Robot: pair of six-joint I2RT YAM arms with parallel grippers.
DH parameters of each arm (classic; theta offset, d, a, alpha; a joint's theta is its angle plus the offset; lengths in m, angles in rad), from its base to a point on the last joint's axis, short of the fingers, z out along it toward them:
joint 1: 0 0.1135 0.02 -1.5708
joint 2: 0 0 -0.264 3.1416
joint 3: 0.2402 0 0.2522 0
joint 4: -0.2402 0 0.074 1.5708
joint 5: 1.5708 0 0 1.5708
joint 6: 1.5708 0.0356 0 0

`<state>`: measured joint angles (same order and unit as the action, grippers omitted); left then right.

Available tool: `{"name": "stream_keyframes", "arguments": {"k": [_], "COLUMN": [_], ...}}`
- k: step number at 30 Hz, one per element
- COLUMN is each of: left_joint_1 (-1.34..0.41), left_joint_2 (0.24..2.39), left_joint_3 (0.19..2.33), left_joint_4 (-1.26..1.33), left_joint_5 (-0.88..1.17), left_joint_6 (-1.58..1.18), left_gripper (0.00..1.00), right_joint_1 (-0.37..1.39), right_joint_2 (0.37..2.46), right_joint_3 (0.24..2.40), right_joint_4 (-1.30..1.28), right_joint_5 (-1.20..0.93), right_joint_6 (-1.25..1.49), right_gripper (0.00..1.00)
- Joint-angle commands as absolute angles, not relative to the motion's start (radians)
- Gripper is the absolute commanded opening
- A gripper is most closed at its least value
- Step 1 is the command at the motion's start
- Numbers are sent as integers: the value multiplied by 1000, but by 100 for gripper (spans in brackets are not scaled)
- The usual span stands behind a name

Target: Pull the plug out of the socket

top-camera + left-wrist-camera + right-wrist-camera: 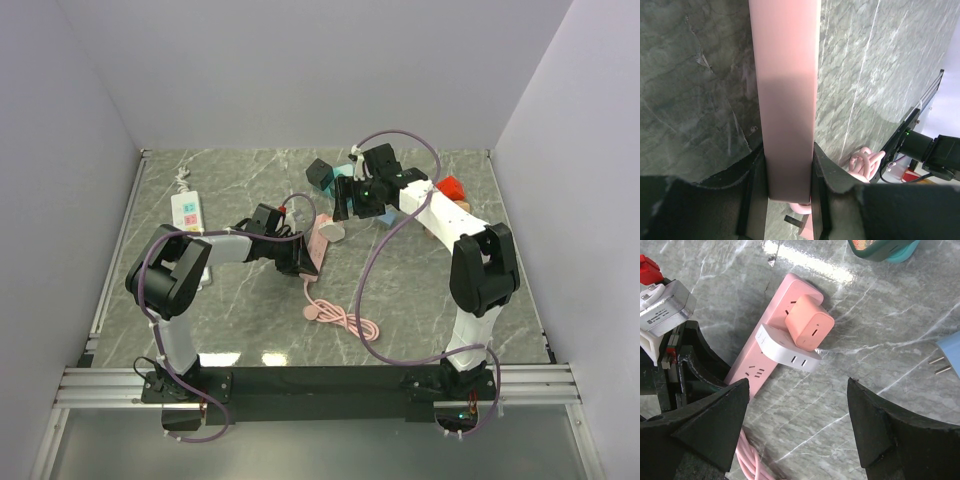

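Observation:
A pink power strip (320,243) lies on the marble table at mid-centre. A peach plug (809,322) and a white adapter (785,352) are plugged into the strip (752,372). My left gripper (300,258) is shut on the near end of the strip (785,100), a finger on each long side (788,170). My right gripper (345,203) hovers open above the plug end; in the right wrist view its fingers spread wide (797,385), below the adapter and apart from it.
The strip's pink cable (340,318) lies coiled in front of it. A white power strip (187,211) lies at the left. A red block (450,187), a blue plug (950,355) and other plugs and blocks cluster behind the right gripper.

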<state>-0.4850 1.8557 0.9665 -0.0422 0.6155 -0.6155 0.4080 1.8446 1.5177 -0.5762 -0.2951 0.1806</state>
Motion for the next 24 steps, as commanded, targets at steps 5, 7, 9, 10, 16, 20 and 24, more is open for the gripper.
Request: {"name": "stream_keyframes", "arguments": {"k": [5, 7, 9, 10, 16, 20, 24], "left_joint_1": [-502, -503, -505, -506, -509, -512, -515], "left_joint_2": [1881, 1882, 1884, 1884, 1884, 1888, 1890], "left_joint_3": [959, 960, 960, 960, 957, 959, 963], "left_joint_4": [-141, -141, -141, -143, -137, -132, -133], "left_joint_5": [635, 635, 635, 635, 635, 637, 637], "left_joint_6": [-604, -604, -604, -604, -607, -611, -611], "left_gripper": [1, 1, 1, 1, 1, 1, 1], "right_joint_1": [413, 411, 411, 413, 414, 414, 414], "right_joint_2": [1796, 1799, 1799, 1799, 1804, 1804, 1804], "right_joint_3": [1519, 1523, 1523, 1522, 1526, 1526, 1528], "right_joint_4": [-552, -554, -555, -554, -558, -560, -565], "right_joint_5": [-302, -296, -296, -296, -288, -288, -290], "right_joint_6": [173, 179, 181, 183, 187, 187, 189], "right_gripper": [85, 85, 85, 85, 85, 85, 85]}}
